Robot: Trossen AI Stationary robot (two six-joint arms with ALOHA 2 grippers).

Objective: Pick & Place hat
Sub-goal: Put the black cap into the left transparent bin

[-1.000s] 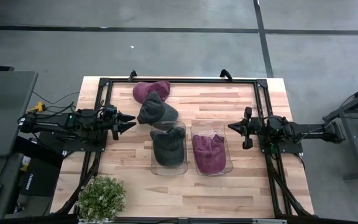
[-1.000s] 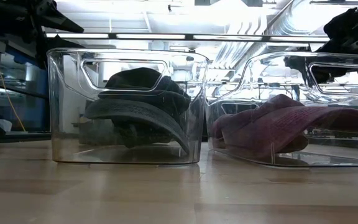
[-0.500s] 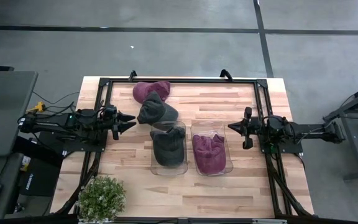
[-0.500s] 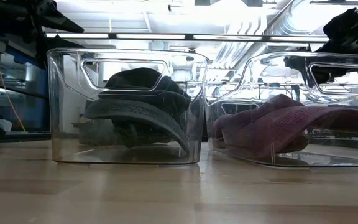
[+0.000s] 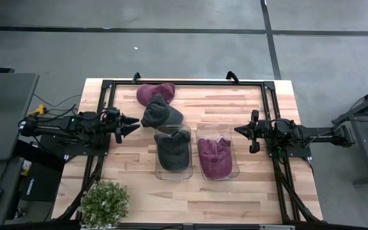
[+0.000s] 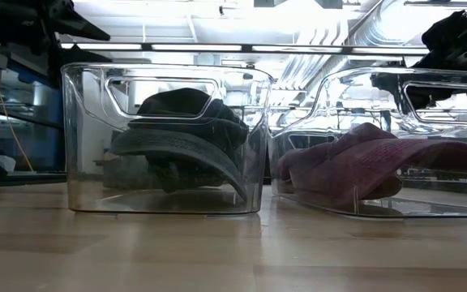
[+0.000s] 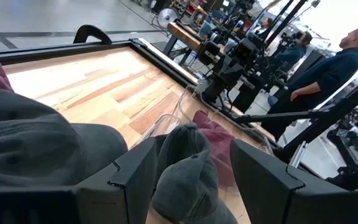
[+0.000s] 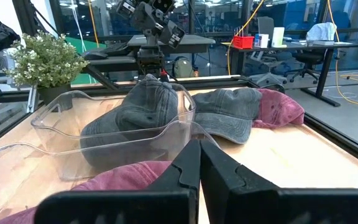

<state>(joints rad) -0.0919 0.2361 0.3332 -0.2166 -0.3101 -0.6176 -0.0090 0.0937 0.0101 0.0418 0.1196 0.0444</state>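
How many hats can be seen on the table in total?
4: a grey hat in the left clear bin, a maroon hat in the right bin, and a loose grey hat beside a loose maroon hat.

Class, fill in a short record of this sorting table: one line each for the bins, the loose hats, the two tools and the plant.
left bin: clear, holds a grey hat
right bin: clear, holds a maroon hat
loose grey hat: on the table, just behind the left bin
loose maroon hat: behind the loose grey hat, partly under it
left tool: open, empty, beside the loose grey hat
right tool: shut, empty, beside the right bin
plant: front left corner of the table
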